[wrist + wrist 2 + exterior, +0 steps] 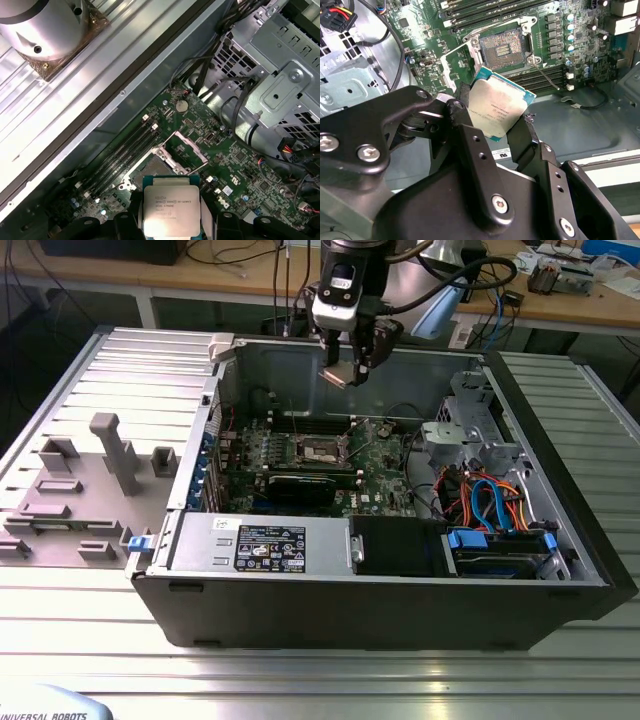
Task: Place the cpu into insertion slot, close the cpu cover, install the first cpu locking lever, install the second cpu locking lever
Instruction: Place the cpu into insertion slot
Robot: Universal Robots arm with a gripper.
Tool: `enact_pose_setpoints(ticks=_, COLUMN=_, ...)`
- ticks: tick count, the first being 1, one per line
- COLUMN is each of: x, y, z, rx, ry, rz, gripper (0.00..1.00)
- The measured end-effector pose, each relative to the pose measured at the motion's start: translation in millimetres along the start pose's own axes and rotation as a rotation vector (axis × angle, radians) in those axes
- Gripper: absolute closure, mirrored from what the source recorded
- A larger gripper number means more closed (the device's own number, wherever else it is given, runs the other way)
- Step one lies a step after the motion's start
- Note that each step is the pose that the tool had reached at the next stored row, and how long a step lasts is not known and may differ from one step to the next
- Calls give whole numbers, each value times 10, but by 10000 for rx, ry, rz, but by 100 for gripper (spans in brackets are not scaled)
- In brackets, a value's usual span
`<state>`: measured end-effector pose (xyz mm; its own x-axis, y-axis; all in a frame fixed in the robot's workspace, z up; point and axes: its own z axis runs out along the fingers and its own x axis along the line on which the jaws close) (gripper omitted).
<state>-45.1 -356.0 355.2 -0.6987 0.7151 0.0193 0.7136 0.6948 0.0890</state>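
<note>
My gripper (342,370) hangs above the back of the open computer case, shut on the cpu (334,377). In both wrist views the cpu (498,109) (171,210) shows as a flat square chip with a silvery top, pinched by its edges between the black fingers (466,97). Below it on the green board lies the insertion slot (322,450) (503,46) (150,171), dark and uncovered. The cpu cover (459,61) (184,148) stands swung up at one side of the slot. A thin wire locking lever (541,72) sticks out beside the slot. The cpu is well above the slot, not touching it.
A black card (300,486) lies across the board in front of the slot. A power supply (258,543) fills the front of the case, and a drive cage with coloured cables (490,502) stands at the exterior view's right. Grey fixtures (112,452) stand outside the case.
</note>
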Motion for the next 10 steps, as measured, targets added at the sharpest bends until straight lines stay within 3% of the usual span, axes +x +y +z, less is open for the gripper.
enact_pose_setpoints(ticks=10, x=0, y=0, z=0, rx=-2, ry=-6, rz=68, gripper=46)
